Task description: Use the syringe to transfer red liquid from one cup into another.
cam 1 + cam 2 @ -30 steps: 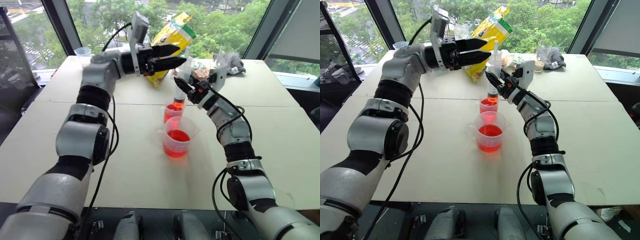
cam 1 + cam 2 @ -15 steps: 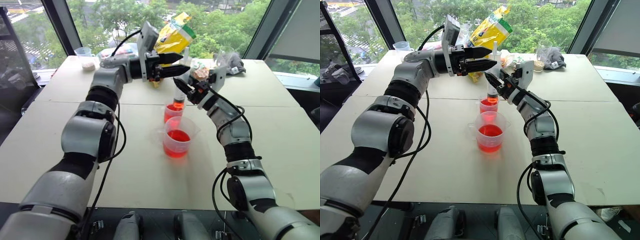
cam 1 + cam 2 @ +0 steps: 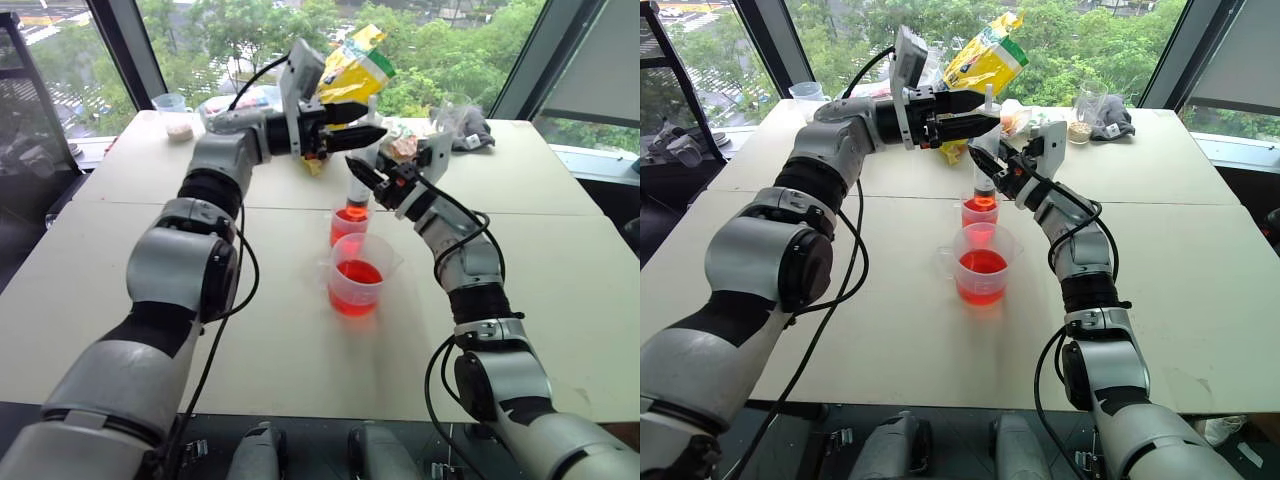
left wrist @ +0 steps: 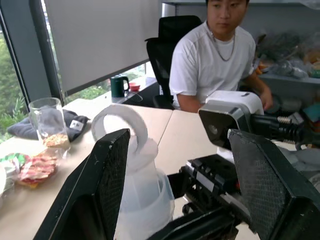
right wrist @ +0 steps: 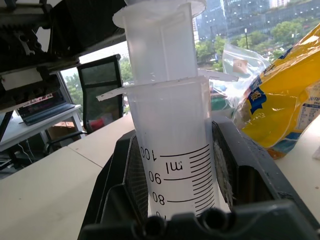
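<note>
Upright, syringe (image 3: 357,188) standing with nozzle in narrower cup (image 3: 345,224) of red liquid (image 3: 346,215), right tool (image 5: 175,200) clenching its barrel, left tool (image 4: 175,165) gaping around plunger ring, handled cup (image 3: 357,277) sitting nearer on worktop (image 3: 560,250).

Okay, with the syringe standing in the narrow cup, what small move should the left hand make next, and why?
Probably close the left hand on the plunger's ring top. Its fingers stand open on either side of that ring, while the right hand is shut on the syringe barrel, holding it upright with its tip in the narrower cup of red liquid.
</note>
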